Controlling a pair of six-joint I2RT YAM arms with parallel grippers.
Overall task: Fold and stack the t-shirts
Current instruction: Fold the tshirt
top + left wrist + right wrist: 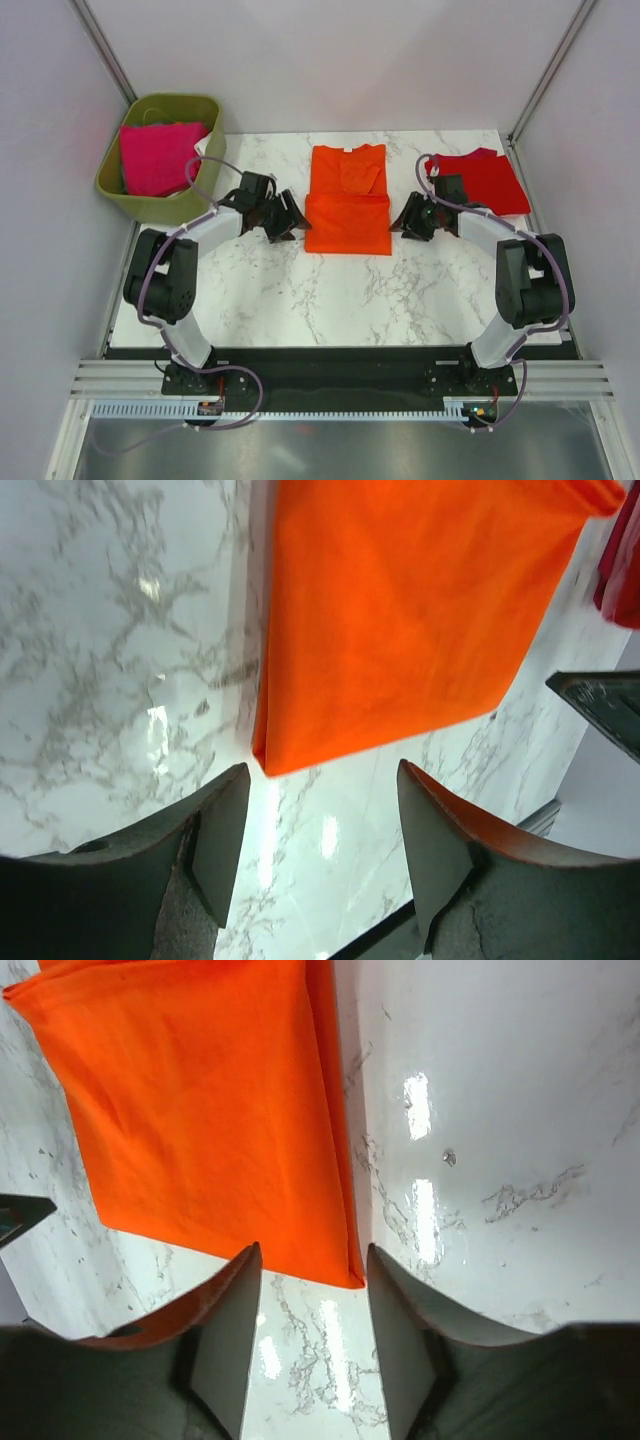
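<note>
The left hand and the right hand are held with fingers apart, nothing gripped, each just beside a near corner of the folded orange t-shirt laid on the marble surface. The red t-shirt is laid at the far right of the surface, and the magenta pink t-shirt is seen in the olive-green bin.

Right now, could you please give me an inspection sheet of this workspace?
Surface: marble-pattern table, glossy, white.
Job's things: orange t-shirt at centre, lower part folded up; red t-shirt far right; pink t-shirt in the bin.
Clutter: olive-green bin, far left corner.
Grippers: left gripper and right gripper open, holding nothing, flanking the orange t-shirt.
Cables: purple cables looped along both arms.
Surroundings: pale walls.
</note>
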